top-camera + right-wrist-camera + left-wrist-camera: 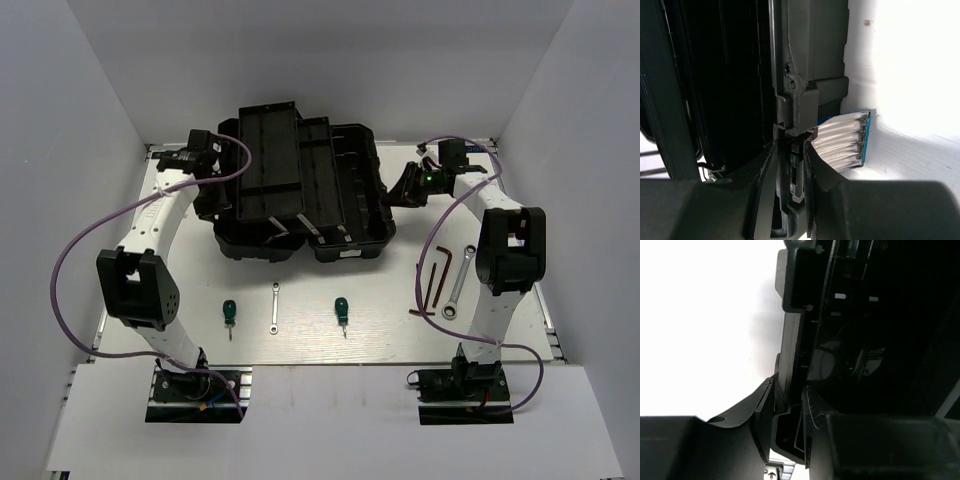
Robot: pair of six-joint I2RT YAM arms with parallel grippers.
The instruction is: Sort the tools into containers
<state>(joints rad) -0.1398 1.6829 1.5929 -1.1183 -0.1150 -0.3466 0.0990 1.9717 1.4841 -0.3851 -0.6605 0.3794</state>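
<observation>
The black toolbox (300, 180) lies open at the back middle of the table, its lid raised. My left gripper (213, 163) is shut on the toolbox's left wall (790, 355), which sits between the jaws (790, 415). My right gripper (405, 185) is shut on the right rim (800, 75), pinched between its fingers (791, 170). In front lie two green-handled screwdrivers (230, 314) (342, 311) with a small silver wrench (274, 307) between them. At the right, the larger wrench (458, 284) lies beside dark hex keys (434, 282).
White walls enclose the table on three sides. Purple cables loop from both arms. A white ribbed sheet with a blue edge (842, 140) lies just right of the right gripper. The arm bases (195, 385) (465, 385) stand at the near edge.
</observation>
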